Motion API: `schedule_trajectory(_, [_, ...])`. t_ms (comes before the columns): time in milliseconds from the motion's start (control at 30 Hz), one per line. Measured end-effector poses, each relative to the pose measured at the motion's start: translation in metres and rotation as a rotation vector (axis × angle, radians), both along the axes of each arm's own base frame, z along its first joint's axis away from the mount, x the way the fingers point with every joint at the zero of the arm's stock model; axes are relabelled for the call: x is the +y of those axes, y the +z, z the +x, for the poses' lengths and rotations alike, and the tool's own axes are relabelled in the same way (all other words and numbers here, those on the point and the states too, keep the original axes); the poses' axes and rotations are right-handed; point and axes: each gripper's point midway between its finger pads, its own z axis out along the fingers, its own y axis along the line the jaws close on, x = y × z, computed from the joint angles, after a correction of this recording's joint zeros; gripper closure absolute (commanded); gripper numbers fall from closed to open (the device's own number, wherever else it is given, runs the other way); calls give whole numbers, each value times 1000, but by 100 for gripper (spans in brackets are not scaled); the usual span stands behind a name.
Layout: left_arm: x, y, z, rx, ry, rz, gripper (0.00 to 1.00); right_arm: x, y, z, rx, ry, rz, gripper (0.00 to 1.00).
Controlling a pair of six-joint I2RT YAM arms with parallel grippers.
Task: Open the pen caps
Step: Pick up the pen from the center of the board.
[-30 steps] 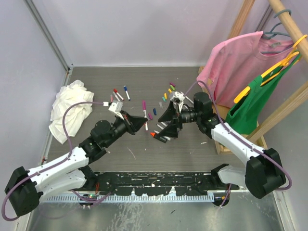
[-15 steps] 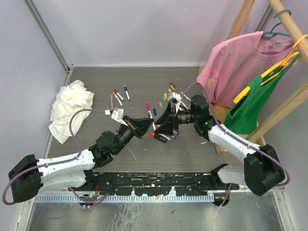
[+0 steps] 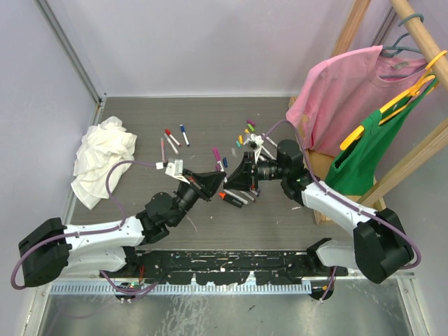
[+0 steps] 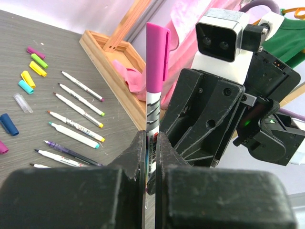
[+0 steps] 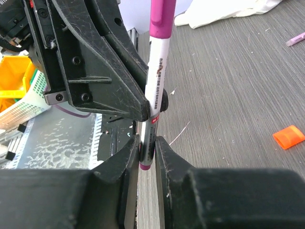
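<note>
While left gripper (image 4: pixel 150 143) pinches marker's white barrel (image 4: pixel 151 114), magenta cap (image 4: pixel 155 55) sits seated beyond left gripper along barrel's long axis. Right gripper (image 5: pixel 147 149) straddles tail end, other side of left gripper from cap; its jaws are nearly shut.

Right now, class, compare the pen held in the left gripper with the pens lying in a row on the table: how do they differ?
The held pen wears its magenta cap; the row pens are uncapped, their coloured tips bare. The held pen is roughly level above the table, clamped in the left gripper; the row pens lie flat on the table, touching no gripper. Both kinds have white barrels.
</note>
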Motion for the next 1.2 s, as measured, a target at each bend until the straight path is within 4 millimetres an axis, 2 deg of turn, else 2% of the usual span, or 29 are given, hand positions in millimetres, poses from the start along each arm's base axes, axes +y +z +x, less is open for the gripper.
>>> schedule_trajectory(200, [0, -3, 2, 3, 10, 7, 100, 0, -3, 2, 18, -10, -8, 77])
schedule_trajectory(333, [0, -3, 1, 0, 11, 12, 100, 0, -3, 1, 37, -12, -8, 70])
schedule_trajectory(500, [-4, -6, 1, 2, 6, 21, 100, 1, 0, 1, 53, -12, 2, 70])
schedule_trajectory(667, [-5, -7, 2, 5, 6, 26, 100, 2, -1, 2, 77, -18, 2, 77])
schedule_trajectory(800, [-6, -8, 2, 3, 5, 30, 99, 3, -3, 3, 95, -25, -2, 92])
schedule_trajectory(833, [-6, -8, 2, 3, 5, 31, 96, 3, -3, 3, 98, -26, -3, 97])
schedule_trajectory(867, [-6, -8, 2, 4, 5, 32, 88, 3, -4, 3, 99, -26, -4, 99])
schedule_trajectory(967, [-6, -9, 2, 5, 5, 35, 52, 3, -6, 3, 98, -24, -11, 99])
schedule_trajectory(1000, [-6, -9, 2, 4, 5, 35, 44, 3, -7, 3, 95, -20, -16, 99])
schedule_trajectory(1133, [1, -3, -1, 3, 10, 19, 24, 3, -7, 1, 74, 3, -32, 99])
schedule_trajectory(1200, [12, 7, -2, -11, 16, -4, 11, 2, -6, -1, 58, 27, -43, 99])
